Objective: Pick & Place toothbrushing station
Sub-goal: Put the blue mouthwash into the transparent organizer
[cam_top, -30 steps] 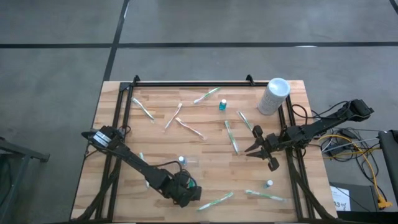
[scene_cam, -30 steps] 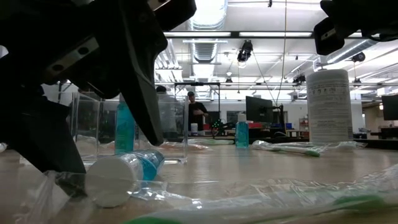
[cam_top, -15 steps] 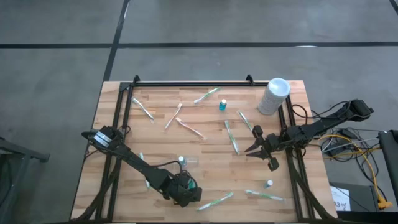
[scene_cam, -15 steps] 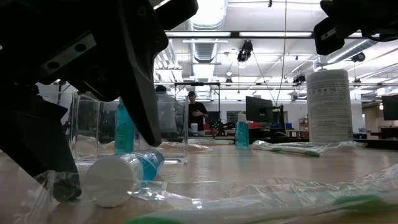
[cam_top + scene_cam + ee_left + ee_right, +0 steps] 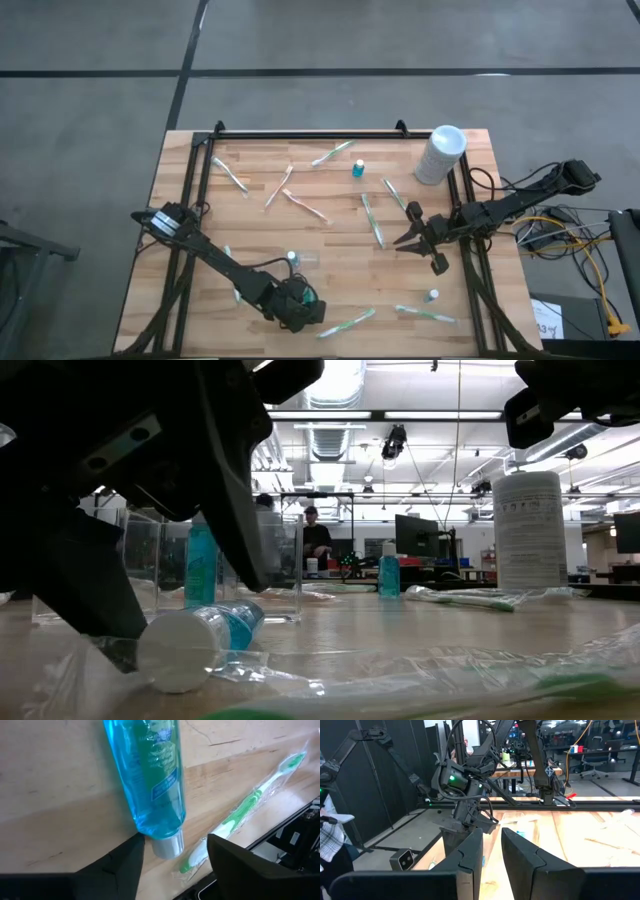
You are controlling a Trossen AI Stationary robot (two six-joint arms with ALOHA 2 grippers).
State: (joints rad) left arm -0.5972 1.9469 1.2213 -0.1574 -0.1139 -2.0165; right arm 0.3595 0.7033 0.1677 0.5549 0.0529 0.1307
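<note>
The left tool [image 5: 298, 310] sits low at the near edge of the wooden surface [image 5: 330, 240], its fingers [image 5: 120, 865] spread on either side of the capped end of a blue bottle [image 5: 152, 780] that lies on its side, with neither finger seen pressing on it. A wrapped green toothbrush [image 5: 240, 817] lies just beside that bottle, and more wrapped toothbrushes are scattered over the surface near a white canister [image 5: 440, 153] at the far right corner. The right tool [image 5: 424, 240] hangs above the right side holding nothing, its fingers close together with a narrow gap.
</note>
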